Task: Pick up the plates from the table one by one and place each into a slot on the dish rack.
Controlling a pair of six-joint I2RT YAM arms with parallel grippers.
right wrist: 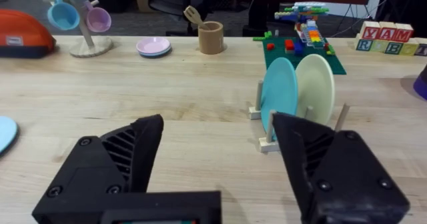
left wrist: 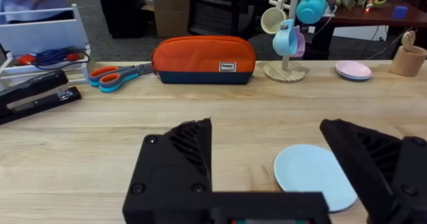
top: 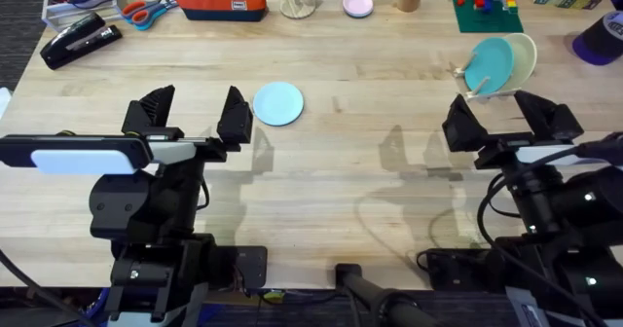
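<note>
Two plates stand upright in the rack (top: 479, 86) at the bench's (top: 370, 162) right side: a teal plate (top: 489, 64) and a cream plate (top: 523, 59) touching behind it. One pale blue plate (top: 278, 103) lies flat on the bench, just beyond the left gripper (top: 193, 115), whose jaws are spread wide and hold nothing. Right gripper (top: 508, 121) sits just before the rack, jaws wide, empty.

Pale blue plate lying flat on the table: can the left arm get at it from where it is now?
Probably yes. The left gripper is open and empty, the pale blue plate lies just beyond its fingertips, and the bare table around it holds nothing in the way.
</note>
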